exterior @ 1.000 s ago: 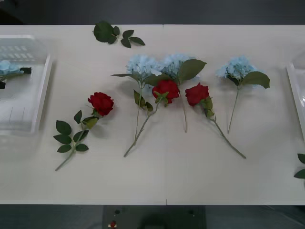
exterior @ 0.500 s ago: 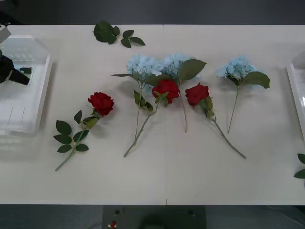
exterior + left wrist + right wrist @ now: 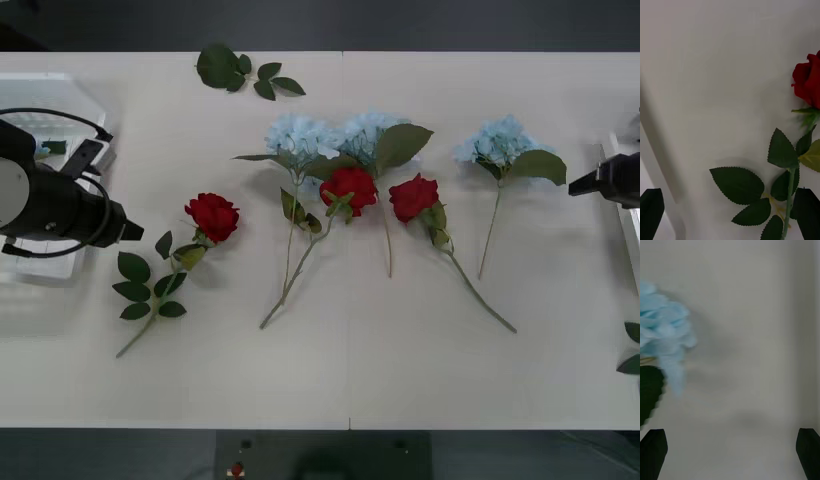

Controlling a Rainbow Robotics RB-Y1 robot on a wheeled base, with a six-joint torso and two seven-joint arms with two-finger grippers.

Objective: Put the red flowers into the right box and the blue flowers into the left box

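Note:
Three red flowers lie on the white table: one at the left (image 3: pixel 212 215) and two in the middle (image 3: pixel 349 188) (image 3: pixel 414 196). Blue flowers lie just behind them (image 3: pixel 300 135) (image 3: pixel 365 130), and another lies further right (image 3: pixel 497 140). My left gripper (image 3: pixel 130 232) hangs at the left box's (image 3: pixel 60 268) inner edge, just left of the leftmost rose. The left wrist view shows it open (image 3: pixel 729 191) over that rose's leaves (image 3: pixel 737 183), with the bloom (image 3: pixel 808 84) ahead. My right gripper (image 3: pixel 598 184) is by the right box (image 3: pixel 625 215), open (image 3: pixel 730 431), with the rightmost blue flower (image 3: pixel 662 337) off to one side.
A loose green leaf sprig (image 3: pixel 240 72) lies at the back of the table. More leaves (image 3: pixel 632 350) show at the right edge. The table's front strip is bare white surface (image 3: pixel 350 370).
My left arm has swung out from over the left box toward the leftmost rose. My right gripper has come in at the right edge. The flowers have not moved.

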